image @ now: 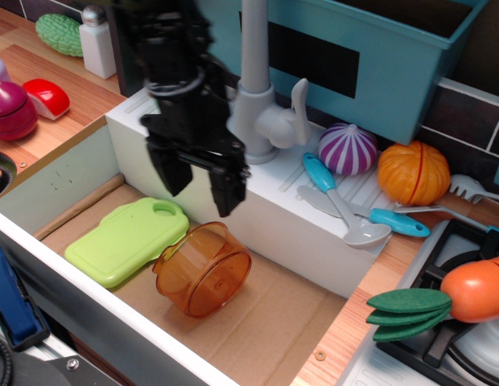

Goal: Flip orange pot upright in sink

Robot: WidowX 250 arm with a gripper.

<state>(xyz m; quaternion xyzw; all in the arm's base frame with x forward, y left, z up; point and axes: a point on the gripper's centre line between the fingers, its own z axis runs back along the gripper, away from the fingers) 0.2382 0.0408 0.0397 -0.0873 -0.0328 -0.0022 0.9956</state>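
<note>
The black arm comes down from the top of the frame, left of centre, and hangs roughly upright. Its wrist is a chunky dark block in the upper left-centre, with cables and joints showing along its side. Below it the gripper point(200, 181) points straight down, with its two black fingers spread apart and clear space between them. The left-hand finger point(174, 170) in the frame is broad and blunt; the right-hand one ends a little lower. Nothing sits between the fingers, and the tips hang free in the air.
</note>
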